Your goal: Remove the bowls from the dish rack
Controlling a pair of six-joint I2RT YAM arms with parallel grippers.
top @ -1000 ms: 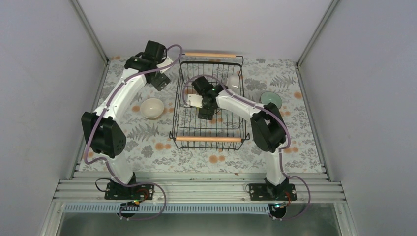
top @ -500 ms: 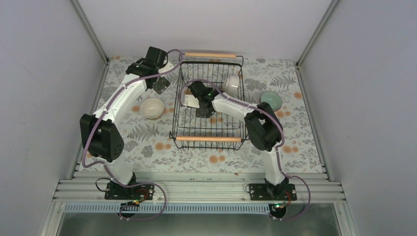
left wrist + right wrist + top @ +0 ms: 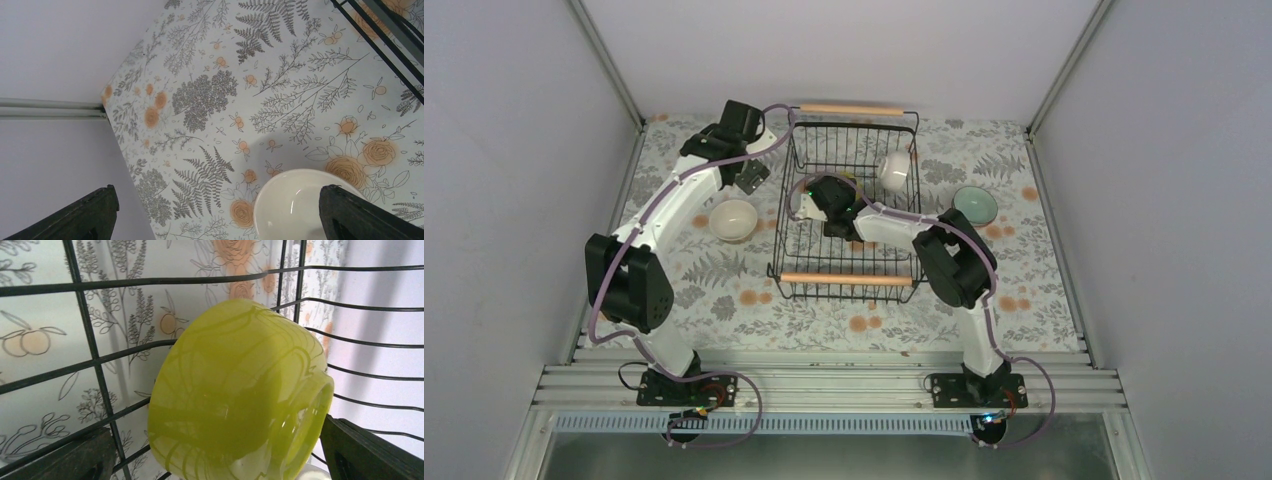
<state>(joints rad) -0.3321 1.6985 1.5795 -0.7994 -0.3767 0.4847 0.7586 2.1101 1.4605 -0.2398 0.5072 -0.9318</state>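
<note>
Right wrist view: the right claw (image 3: 222, 455) is standing wide open, empty; the yellow-green bowl (image 3: 240, 390) is lying tipped inside the dish rack (image 3: 95, 361), straight ahead between its fingers (image 3: 370, 455).

Lime bowl (image 3: 235, 390) (black dish rack (image 3: 849, 279)).

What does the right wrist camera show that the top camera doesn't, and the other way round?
Right wrist only: most of a yellow-green bowl lying tilted inside the dish rack, close before the open fingers. Top only: most of a white bowl in the rack's far right part, a cream bowl and a teal bowl out on the table. Both: an edge of the yellow-green bowl and of the white bowl, the rack's wires and the floral table.
</note>
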